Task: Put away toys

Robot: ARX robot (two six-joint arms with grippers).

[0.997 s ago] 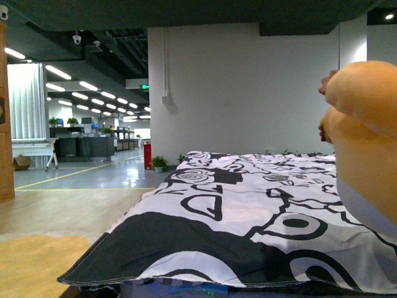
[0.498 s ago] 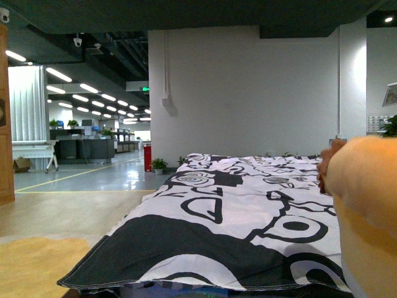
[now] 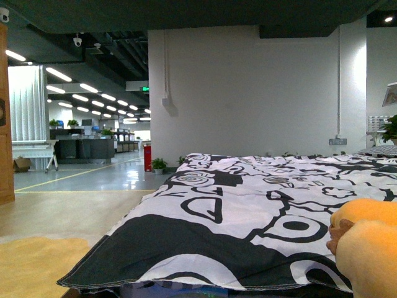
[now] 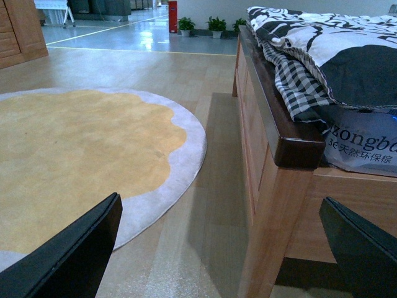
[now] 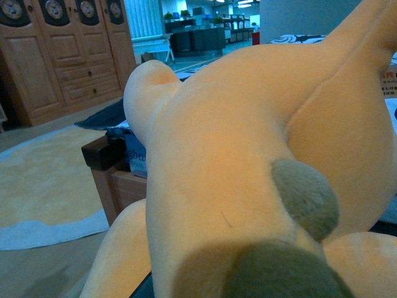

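- Now: plush toy (image 3: 371, 248) sits low on your right, in front of the bed's patterned quilt (image 3: 248, 205), and fills the right wrist view.
- Right gripper is hidden, so you can't tell its grip.
- Left gripper (image 4: 220, 205) is spread wide, holding nothing, beside the bed frame (image 4: 279, 143).
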